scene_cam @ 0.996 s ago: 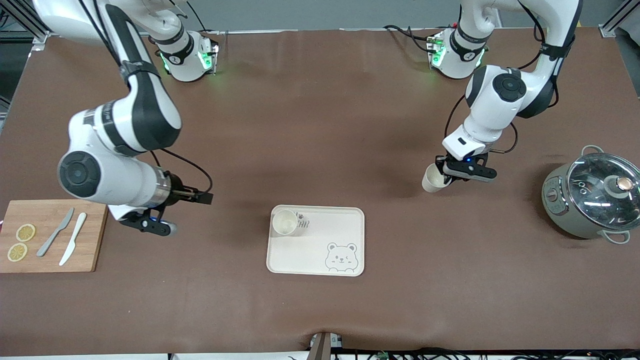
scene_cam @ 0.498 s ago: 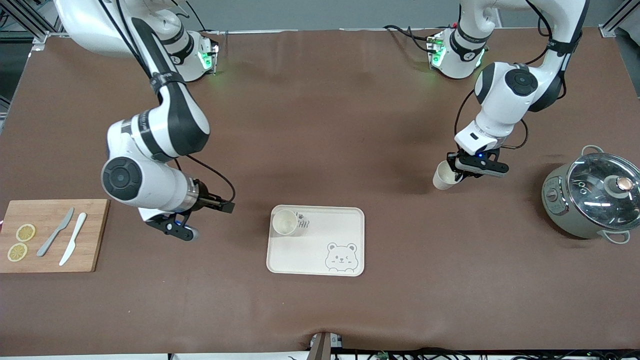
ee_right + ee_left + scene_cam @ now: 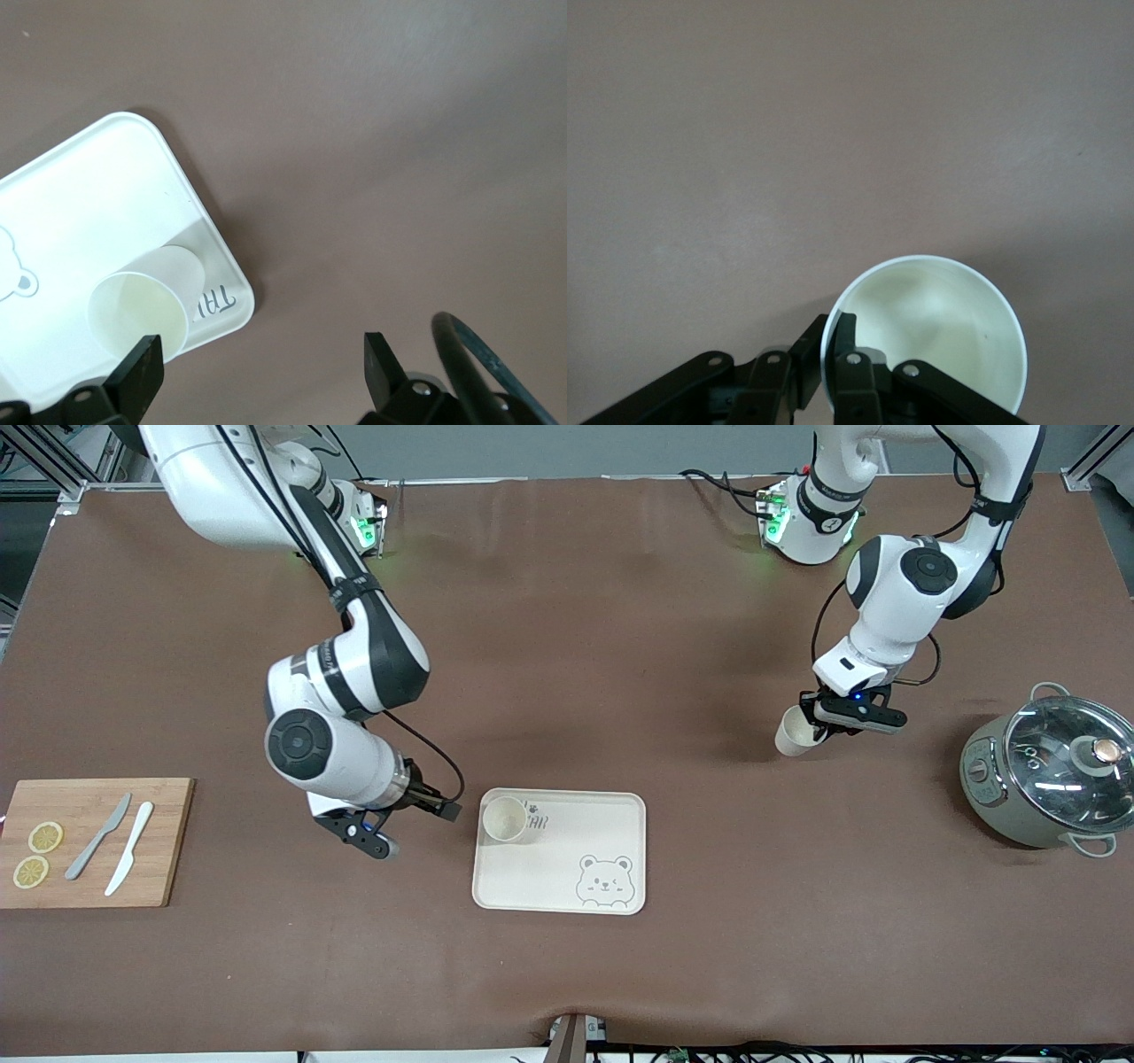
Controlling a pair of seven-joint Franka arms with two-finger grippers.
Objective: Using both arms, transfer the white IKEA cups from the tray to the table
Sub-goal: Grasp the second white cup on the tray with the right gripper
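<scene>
tray point(image 3: 611, 828) with cup point(image 3: 505, 818) on it, pot point(image 3: 1045, 778) well apart

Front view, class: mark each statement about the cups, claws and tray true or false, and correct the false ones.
1. The left claw grips a white cup by its rim. True.
2. Both cups stand on the bear tray. False: only one cup is on it.
3. The right claw is shut on a knife. False: it is open and empty, beside the tray.
4. The pot has its glass lid on. True.
</scene>
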